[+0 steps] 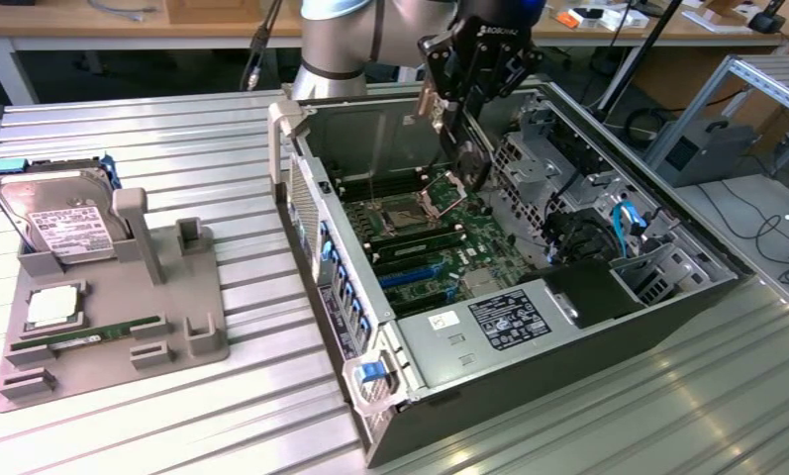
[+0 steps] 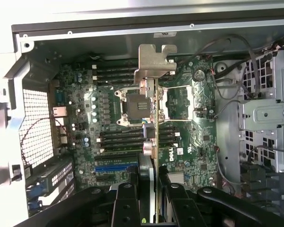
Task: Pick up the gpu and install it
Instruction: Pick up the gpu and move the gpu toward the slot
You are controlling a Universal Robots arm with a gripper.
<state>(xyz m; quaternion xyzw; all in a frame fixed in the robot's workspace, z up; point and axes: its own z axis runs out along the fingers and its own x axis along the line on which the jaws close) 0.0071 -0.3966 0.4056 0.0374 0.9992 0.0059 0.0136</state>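
Green gpu [image 1: 465, 163] [image 2: 154, 94] is clamped in the claw [image 1: 455, 127] [image 2: 156, 177], one finger on each face of the card. Seen from the wrist cam it stands edge-on, w/ its silver bracket [image 2: 154, 64] at the end away from the fingers.

In the exterior view the arm reaches out above the open PC case [image 1: 606, 327], which lies on its side on the ribbed metal surface [image 1: 144, 416]. The card hangs over the motherboard [image 1: 428, 233] [image 2: 109, 109], near the CPU socket [image 2: 130, 106]. Can't tell if its lower end touches the board. It isn't seated in any slot: the blue slot [image 2: 113, 168] shows bare beside the claw in the wrist view.

Grey holder tray [image 1: 169, 297] sits well apart from the case, toward the exterior view's left. On it a silver hard drive [image 1: 57, 223] w/ white label leans upright at the back, and a long narrow memory stick [image 1: 84, 336] lies flat nearer the front. Cables and drive cages fill the case side toward the exterior view's right.
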